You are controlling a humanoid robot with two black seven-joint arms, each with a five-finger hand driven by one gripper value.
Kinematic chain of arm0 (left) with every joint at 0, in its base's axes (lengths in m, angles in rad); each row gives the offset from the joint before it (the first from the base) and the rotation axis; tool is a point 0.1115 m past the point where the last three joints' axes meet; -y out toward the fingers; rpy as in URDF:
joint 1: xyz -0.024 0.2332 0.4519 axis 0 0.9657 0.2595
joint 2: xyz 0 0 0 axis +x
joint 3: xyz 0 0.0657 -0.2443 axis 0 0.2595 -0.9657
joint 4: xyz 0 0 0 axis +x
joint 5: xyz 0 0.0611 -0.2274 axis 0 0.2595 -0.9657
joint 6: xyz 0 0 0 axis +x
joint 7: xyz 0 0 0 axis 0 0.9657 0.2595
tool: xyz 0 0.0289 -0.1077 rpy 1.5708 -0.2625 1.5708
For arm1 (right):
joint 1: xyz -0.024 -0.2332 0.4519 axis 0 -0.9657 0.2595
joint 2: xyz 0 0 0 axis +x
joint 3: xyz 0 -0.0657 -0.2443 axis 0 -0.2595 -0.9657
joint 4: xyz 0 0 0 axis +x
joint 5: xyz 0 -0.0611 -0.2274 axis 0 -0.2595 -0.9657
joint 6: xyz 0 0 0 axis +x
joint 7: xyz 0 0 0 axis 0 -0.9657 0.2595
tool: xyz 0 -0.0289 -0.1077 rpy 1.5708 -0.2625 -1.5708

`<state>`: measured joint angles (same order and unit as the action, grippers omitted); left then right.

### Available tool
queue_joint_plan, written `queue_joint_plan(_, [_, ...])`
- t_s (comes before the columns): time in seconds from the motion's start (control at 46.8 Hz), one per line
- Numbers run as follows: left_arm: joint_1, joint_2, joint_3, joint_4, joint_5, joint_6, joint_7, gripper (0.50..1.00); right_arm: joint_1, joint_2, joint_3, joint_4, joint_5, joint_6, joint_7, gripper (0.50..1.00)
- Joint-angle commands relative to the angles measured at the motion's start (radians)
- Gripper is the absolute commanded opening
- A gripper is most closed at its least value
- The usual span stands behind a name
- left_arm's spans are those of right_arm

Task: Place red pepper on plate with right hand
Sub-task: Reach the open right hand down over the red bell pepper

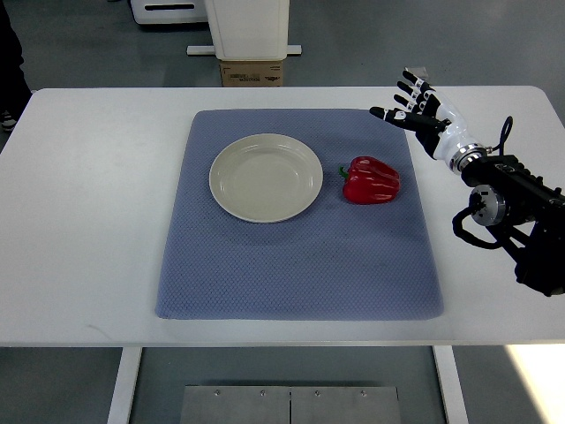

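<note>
My right robot hand [417, 108] is up over the far right corner of the mat [298, 216], fingers [408, 88] spread wide, holding nothing. My arm [512, 203] comes in from the right edge, black forearm with a loop of cable, white wrist section.

Red pepper [372, 180] lies on its side on the mat, just right of the plate [266, 177], close to it but not touching. Glossy deep red, lobed, with creases running along the body. Short green stem points left toward the plate. It looks whole, no cuts that I can see.

The plate is round, off-white, sitting on the upper middle of the mat with nothing on it. The mat is blue-grey with a fine woven texture, and it lies flat on the white tabletop [88, 221].

My hand is apart from the pepper, up and to the right of it, palm side facing roughly toward the mat. No contact with pepper or plate.

A cardboard box [252, 73] sits on the floor beyond the far edge of the tabletop.
</note>
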<state>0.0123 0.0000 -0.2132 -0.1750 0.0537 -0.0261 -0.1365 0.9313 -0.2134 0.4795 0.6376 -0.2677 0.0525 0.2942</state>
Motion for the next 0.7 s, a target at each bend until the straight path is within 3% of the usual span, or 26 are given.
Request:
queue_joint_plan(0.0, [0.000,0.000,0.000,0.000,0.000,0.000,0.000,1.000,0.017,-0.015,-0.064,-0.001,-0.024,0.029,0.040,1.000])
queue_joint_plan(0.171, [0.000,0.000,0.000,0.000,0.000,0.000,0.000,1.000,0.047,-0.030,-0.120,0.004,-0.155,0.041,0.103,1.000])
queue_joint_plan(0.363, [0.000,0.000,0.000,0.000,0.000,0.000,0.000,1.000,0.070,-0.047,-0.143,0.014,-0.275,0.098,0.123,1.000])
queue_joint_plan(0.683, [0.000,0.000,0.000,0.000,0.000,0.000,0.000,1.000,0.185,-0.084,-0.447,0.022,-0.378,0.109,0.226,1.000])
